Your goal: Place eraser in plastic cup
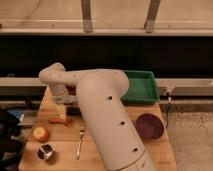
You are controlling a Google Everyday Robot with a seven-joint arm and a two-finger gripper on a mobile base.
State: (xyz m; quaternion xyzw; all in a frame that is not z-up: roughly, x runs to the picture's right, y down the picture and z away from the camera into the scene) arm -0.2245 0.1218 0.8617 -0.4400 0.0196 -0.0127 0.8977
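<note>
The arm bends over the left part of the wooden table (pixel 150 145), and its big white link hides much of the middle. My gripper (pixel 60 106) hangs at the table's left side, just above an orange-red stick. A dark bar-shaped eraser shows just right of the gripper's fingers. No light-blue plastic cup shows in this view; it is hidden or out of view.
A green tray (pixel 145 86) stands at the back right. A dark purple bowl (pixel 149 125) sits at the right. An apple (pixel 40 133), a shiny metal cup (pixel 45 152), a utensil (pixel 79 144) and an orange-red stick (pixel 59 121) lie at the front left.
</note>
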